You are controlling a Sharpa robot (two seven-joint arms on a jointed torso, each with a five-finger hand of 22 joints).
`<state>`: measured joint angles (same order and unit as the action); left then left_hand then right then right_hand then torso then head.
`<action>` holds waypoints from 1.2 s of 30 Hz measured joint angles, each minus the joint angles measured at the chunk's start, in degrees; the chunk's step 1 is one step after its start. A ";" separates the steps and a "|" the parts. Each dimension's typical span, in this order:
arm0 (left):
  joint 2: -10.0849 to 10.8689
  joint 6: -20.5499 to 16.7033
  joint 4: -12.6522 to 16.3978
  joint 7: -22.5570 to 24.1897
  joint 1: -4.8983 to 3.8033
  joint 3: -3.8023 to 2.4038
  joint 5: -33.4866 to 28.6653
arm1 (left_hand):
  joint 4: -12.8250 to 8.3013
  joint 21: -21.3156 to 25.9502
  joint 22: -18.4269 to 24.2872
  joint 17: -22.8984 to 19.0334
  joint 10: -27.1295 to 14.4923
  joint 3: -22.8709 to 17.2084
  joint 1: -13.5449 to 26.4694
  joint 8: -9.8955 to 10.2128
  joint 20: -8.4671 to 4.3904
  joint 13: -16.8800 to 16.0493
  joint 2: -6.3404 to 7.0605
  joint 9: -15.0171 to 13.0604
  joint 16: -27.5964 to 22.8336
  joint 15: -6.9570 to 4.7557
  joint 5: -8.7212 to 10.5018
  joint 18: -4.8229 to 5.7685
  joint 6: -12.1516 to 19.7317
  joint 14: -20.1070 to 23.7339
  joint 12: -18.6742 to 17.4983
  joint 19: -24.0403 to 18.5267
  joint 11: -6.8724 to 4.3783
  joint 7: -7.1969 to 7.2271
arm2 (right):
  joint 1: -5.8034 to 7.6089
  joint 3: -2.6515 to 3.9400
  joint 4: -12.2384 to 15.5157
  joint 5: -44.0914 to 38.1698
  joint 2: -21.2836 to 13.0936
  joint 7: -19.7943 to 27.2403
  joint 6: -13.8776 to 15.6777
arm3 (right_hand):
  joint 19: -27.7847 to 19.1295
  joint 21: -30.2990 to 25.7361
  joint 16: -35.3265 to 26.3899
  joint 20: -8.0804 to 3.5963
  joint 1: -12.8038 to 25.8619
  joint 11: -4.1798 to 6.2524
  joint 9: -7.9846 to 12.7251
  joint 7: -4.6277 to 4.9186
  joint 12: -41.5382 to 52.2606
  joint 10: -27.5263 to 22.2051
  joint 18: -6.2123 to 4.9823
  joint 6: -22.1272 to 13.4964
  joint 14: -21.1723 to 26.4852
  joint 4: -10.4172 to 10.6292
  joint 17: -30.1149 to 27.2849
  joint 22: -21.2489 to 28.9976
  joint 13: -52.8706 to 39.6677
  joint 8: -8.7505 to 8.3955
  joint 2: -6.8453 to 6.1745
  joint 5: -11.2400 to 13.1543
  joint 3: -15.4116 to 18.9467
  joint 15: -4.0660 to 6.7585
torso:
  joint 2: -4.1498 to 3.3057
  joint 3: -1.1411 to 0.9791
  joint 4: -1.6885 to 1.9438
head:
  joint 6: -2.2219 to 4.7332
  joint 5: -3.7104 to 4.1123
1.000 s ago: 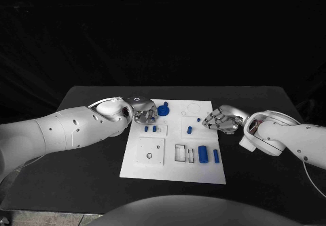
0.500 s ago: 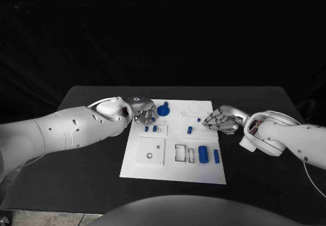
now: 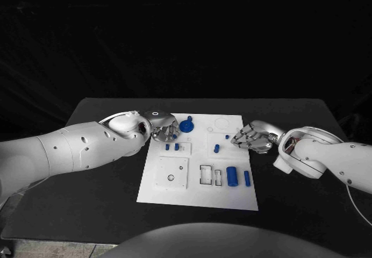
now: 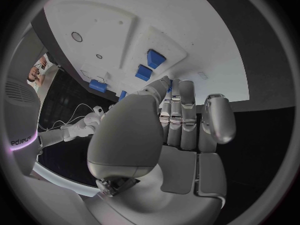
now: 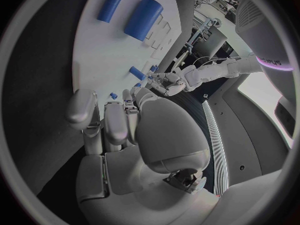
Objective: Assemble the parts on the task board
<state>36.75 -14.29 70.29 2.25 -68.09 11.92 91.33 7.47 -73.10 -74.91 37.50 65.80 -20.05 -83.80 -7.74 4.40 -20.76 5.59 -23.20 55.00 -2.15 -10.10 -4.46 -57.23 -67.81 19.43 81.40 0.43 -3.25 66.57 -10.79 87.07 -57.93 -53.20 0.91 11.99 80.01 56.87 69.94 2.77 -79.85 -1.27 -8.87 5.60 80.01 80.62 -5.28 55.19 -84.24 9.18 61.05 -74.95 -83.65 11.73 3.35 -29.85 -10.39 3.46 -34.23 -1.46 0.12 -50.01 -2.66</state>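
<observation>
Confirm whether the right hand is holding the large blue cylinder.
No. The large blue cylinder lies on the task board, apart from the right hand.

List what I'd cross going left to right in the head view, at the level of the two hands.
Left hand → round blue part at the board's far end → small blue part on the task board → right hand.

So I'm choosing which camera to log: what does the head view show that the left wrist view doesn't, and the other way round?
Head view alone: the whole task board on the black table, with the thin blue rod near the robot.
Left wrist view alone: the inner side of the left robot hand, fingers curled in.
Both: the board, the left robot hand and the two small blue blocks.
</observation>
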 measured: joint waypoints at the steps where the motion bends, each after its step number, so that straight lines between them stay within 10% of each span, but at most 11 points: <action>1: 0.03 0.00 0.03 0.02 0.00 0.00 0.00 | 0.00 0.21 0.00 -0.06 0.00 0.00 0.00 0.00 0.00 0.00 0.00 0.00 0.00 0.00 0.00 0.00 0.00 0.00 0.00 0.00 0.00 0.00 | 0.00 0.00 -0.01 0.00 0.00 0.00 0.00 | 0.00 0.00 0.00 0.00 0.00 0.05 0.00 0.00 0.00 0.05 0.00 0.00 0.00 0.00 0.00 0.00 0.00 0.00 0.00 0.00 0.00 0.00 | 0.00 0.00 0.00 | 0.00 -0.01; 18: 0.23 -0.12 0.04 0.06 0.02 0.01 0.00 | 0.32 0.54 0.01 -0.59 0.00 -0.32 0.26 1.45 -0.21 -0.92 0.26 0.98 -0.39 -0.21 0.74 0.00 2.27 0.22 0.00 -0.20 0.00 1.00 | -0.05 0.00 -0.09 0.00 -0.03 -0.01 -0.02 | 0.00 -0.19 0.00 0.00 0.00 0.09 0.06 0.00 0.09 0.10 0.00 0.00 0.00 0.05 0.00 0.01 0.00 0.00 0.00 0.00 -0.26 0.00 | 0.00 0.00 -0.03 | 0.00 -0.06; 29: 2.34 -2.51 0.94 -0.90 -0.17 -0.37 0.96 | 3.75 0.54 0.01 -0.88 -0.21 0.58 2.23 4.01 -0.20 -1.90 2.27 4.18 -0.39 -0.21 4.37 0.00 14.51 0.21 -0.46 -0.20 0.21 5.04 | -0.03 0.00 0.01 0.01 -0.52 -0.01 0.27 | 0.00 -0.19 0.00 0.00 0.00 0.09 0.05 0.00 -0.01 0.09 0.00 0.00 0.00 0.00 0.00 0.02 0.00 0.00 0.00 0.00 -0.32 0.00 | 0.01 0.01 -0.01 | 0.00 -0.05; 36: 5.15 -4.86 2.51 -2.01 -1.37 -0.57 1.66 | 5.17 0.54 0.01 -0.88 -0.21 1.38 1.88 4.01 -0.20 -2.29 3.10 4.95 -0.39 -0.41 4.94 0.00 16.85 0.01 -0.68 -0.20 0.21 6.34 | 1.18 -0.01 0.64 0.00 -0.77 -0.11 0.85 | 0.00 -0.19 0.00 0.00 0.00 0.29 0.05 0.00 -0.04 -0.11 0.00 0.00 0.00 0.00 -0.07 0.02 0.00 0.00 0.00 0.00 -0.32 0.00 | 0.04 0.05 -0.02 | 0.00 -0.14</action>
<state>41.90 -19.15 72.80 0.23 -69.46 11.35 92.99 12.64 -72.56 -74.90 36.62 65.59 -18.66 -81.93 -3.74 4.19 -23.06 8.69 -18.25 54.61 -2.56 -5.16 -4.46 -40.38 -67.81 18.75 81.19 0.64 3.09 67.74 -10.80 87.71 -57.93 -53.97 0.80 12.84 80.01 56.68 69.94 2.77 -79.85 -0.98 -8.82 5.60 79.97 80.51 -5.28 55.19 -84.24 9.18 60.98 -74.92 -83.65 11.73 3.35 -29.85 -10.71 3.46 -34.18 -1.40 0.10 -50.01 -2.81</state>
